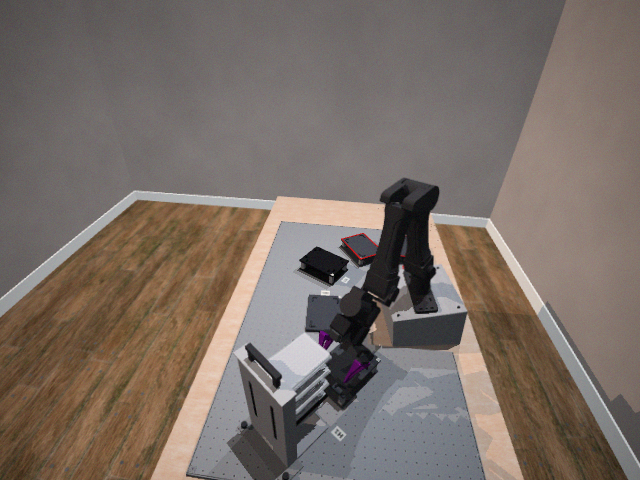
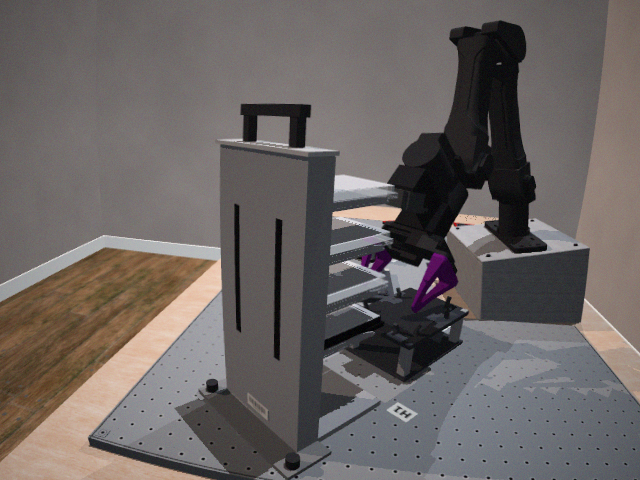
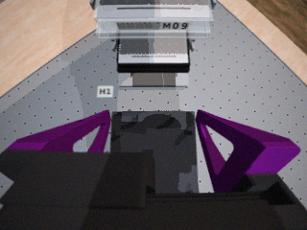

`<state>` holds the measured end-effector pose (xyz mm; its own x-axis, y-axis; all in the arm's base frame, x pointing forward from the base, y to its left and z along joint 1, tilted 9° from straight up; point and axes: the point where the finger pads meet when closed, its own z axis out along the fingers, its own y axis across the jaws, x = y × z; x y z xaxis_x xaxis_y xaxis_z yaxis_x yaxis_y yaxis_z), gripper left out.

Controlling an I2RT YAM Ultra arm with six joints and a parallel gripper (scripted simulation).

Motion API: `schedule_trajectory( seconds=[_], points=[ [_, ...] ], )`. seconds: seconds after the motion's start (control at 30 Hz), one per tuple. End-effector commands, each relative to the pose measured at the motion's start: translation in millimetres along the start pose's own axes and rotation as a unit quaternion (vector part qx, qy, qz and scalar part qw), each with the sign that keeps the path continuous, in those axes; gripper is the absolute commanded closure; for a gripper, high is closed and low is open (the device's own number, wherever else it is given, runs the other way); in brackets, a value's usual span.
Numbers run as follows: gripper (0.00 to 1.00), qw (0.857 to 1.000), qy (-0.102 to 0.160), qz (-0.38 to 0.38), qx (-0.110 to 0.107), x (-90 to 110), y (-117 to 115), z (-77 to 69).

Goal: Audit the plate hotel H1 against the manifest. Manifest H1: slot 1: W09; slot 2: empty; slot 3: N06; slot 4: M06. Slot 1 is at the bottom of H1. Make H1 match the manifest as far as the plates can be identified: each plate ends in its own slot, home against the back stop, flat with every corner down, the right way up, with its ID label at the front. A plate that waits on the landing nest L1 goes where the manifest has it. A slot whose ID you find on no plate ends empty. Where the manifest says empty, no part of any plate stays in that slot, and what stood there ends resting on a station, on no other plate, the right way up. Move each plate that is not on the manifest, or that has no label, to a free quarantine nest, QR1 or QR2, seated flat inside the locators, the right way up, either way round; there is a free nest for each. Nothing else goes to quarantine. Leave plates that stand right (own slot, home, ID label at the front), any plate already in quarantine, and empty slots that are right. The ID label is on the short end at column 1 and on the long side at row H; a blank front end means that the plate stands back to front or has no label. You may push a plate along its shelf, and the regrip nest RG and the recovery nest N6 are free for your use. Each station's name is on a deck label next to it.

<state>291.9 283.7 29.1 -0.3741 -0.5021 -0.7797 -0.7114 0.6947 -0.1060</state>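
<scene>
The plate hotel H1 (image 1: 281, 384) is a grey tower with a black handle, and its shelves face the arm. In the wrist view a light plate in the hotel shows the label M09 (image 3: 174, 25) on its front end. A plate with a black base (image 3: 153, 58) lies in a slot below it. A dark plate (image 2: 354, 325) juts out of the bottom slot. My gripper (image 2: 405, 279) is open and empty. It hangs just above the dark landing nest (image 2: 416, 322) in front of the hotel. A dark flat surface (image 3: 153, 149) lies between the purple fingers; I cannot tell whether it is a plate or the nest top.
A black plate on a nest (image 1: 323, 263) and a red-rimmed nest holding a dark plate (image 1: 360, 246) stand at the back. A flat dark nest (image 1: 323, 311) lies behind the hotel's open side. The arm's grey pedestal (image 1: 426, 315) is at the right. The H1 deck label (image 2: 402, 411) lies in front.
</scene>
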Motion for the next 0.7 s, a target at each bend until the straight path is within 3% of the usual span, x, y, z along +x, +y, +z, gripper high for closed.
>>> schedule_trajectory(
  seconds=[0.0,0.23,0.67],
  points=[
    [0.00,1.000,-0.008,-0.001,0.000,-6,0,-0.6],
    [0.00,1.000,-0.008,-0.001,0.000,-6,0,-0.6],
    [0.00,1.000,-0.007,-0.001,0.000,8,0,-13.4]
  ],
)
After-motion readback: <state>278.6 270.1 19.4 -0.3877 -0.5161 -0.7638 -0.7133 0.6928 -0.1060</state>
